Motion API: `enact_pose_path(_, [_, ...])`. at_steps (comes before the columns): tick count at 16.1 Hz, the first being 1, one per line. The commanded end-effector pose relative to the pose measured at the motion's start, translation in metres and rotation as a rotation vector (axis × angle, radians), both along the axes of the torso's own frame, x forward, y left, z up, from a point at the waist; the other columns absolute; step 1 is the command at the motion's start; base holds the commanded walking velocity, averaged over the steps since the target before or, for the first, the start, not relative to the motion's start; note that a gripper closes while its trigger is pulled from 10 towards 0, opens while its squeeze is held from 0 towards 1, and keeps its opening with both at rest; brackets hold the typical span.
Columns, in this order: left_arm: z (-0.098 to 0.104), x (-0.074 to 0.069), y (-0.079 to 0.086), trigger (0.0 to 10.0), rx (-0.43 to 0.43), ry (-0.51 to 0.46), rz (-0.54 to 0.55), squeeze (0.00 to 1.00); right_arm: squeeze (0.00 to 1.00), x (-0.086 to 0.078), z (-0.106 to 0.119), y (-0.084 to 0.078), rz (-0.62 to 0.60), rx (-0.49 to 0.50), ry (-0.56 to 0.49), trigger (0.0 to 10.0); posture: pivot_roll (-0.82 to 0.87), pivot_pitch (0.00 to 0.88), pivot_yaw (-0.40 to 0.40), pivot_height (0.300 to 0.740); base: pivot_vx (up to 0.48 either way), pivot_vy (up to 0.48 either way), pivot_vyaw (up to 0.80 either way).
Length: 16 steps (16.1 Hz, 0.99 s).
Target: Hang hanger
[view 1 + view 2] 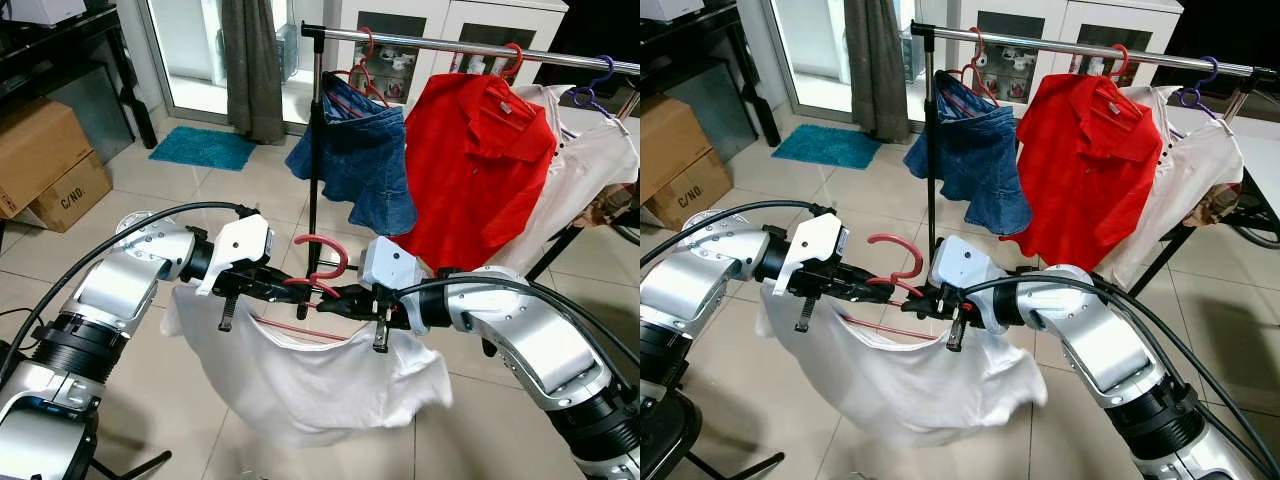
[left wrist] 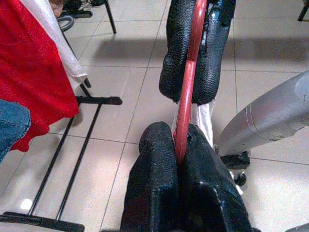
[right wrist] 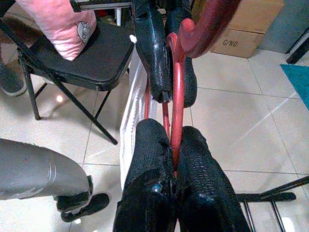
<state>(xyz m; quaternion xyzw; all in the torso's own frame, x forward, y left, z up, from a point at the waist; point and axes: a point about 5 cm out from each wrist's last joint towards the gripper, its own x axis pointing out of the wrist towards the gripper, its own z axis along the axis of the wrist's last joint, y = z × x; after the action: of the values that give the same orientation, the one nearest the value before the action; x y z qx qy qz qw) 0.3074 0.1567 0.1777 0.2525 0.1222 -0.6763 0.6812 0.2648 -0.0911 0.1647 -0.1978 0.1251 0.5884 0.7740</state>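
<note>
Both grippers are meeting at the lower centre of the head views, clamping the same red hanger from opposite sides. Coming in from the left of the frame, the left gripper is pinching the hanger's wire just below its hook; in the left wrist view its fingers are pressing tight together on the red wire. Reaching in from the right of the frame, the right gripper is squeezing the same wire beside the left one, fingertips almost touching it; the right wrist view shows its fingers closing on the wire with no gap.

Sitting between the two grippers, the hanger is holding its hook upward, curling over above the fingertips, while its long bar is running roughly side to side across the frame, level with the forearms. A white shirt is draping from it, sagging below both grippers toward the tiled floor at the bottom centre.

Farther back, in the upper half of the frame, a metal clothes rail is crossing from centre to right, well above the held hanger. Hanging on it are a blue denim garment, a red polo shirt and a pale shirt. Cardboard boxes are sitting at the far left, and a teal mat is lying near the upper left.
</note>
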Motion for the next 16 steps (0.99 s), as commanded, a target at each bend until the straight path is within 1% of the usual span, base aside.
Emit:
enact_pose_path(1, [0.013, 0.002, 0.003, 0.0, -0.037, -0.047, 0.024, 0.0, 0.0, -0.005, -0.003, 0.004, 0.058, -0.021, 0.02, 0.0, -0.15, 0.0, -0.017, 0.74, 0.0, 0.0, 0.0])
enact_pose_path(3, [0.013, 0.003, 0.004, 0.0, -0.042, -0.052, 0.028, 0.0, 0.0, -0.004, -0.002, 0.003, 0.047, -0.014, 0.027, 0.0, -0.15, 0.0, -0.014, 0.74, 0.0, 0.0, 0.0])
enact_pose_path(4, [0.015, 0.005, 0.004, 6.0, -0.052, -0.073, 0.048, 0.0, 0.0, -0.003, -0.001, 0.003, 0.044, -0.005, 0.033, 0.0, -0.15, 0.0, -0.011, 0.74, 0.0, 0.0, 0.0])
enact_pose_path(5, [0.019, 0.006, 0.003, 10.0, -0.089, -0.076, 0.059, 0.0, 0.0, -0.003, -0.001, 0.002, 0.041, -0.003, 0.035, 0.0, -0.15, 0.0, -0.013, 0.74, 0.0, 0.0, 0.0])
enact_pose_path(6, [0.025, 0.003, 0.002, 10.0, -0.136, -0.044, 0.037, 0.33, 0.0, -0.003, -0.001, 0.002, 0.039, -0.002, 0.037, 0.0, -0.15, 0.0, -0.013, 0.74, 0.0, 0.0, 0.0])
enact_pose_path(7, [0.026, 0.002, 0.002, 10.0, -0.152, -0.023, 0.027, 1.0, 0.0, -0.004, -0.001, 0.002, 0.039, -0.002, 0.039, 0.0, -0.15, 0.0, -0.015, 0.74, 0.0, 0.0, 0.0])
enact_pose_path(10, [0.031, -0.006, 0.01, 10.0, -0.203, 0.035, 0.002, 1.0, 0.0, -0.006, -0.004, 0.001, 0.036, -0.002, 0.047, 0.0, -0.15, 0.0, -0.017, 0.74, 0.0, 0.0, 0.0])
enact_pose_path(12, [0.04, -0.008, 0.016, 10.0, -0.269, 0.048, 0.03, 1.0, 0.0, -0.007, -0.006, 0.001, 0.032, -0.003, 0.051, 0.0, -0.15, 0.0, -0.017, 0.74, 0.0, 0.0, 0.0])
enact_pose_path(14, [0.05, -0.008, 0.024, 10.0, -0.351, 0.039, 0.097, 1.0, 0.0, -0.008, -0.009, -0.001, 0.016, -0.002, 0.061, 0.0, -0.14, 0.0, -0.017, 0.74, 0.0, 0.0, 0.0])
enact_pose_path(16, [0.055, -0.006, 0.032, 10.0, -0.422, 0.012, 0.189, 1.0, 0.0, -0.009, -0.014, -0.004, -0.039, 0.01, 0.075, 0.0, -0.13, 0.0, -0.015, 0.74, 0.0, 0.0, 0.0])
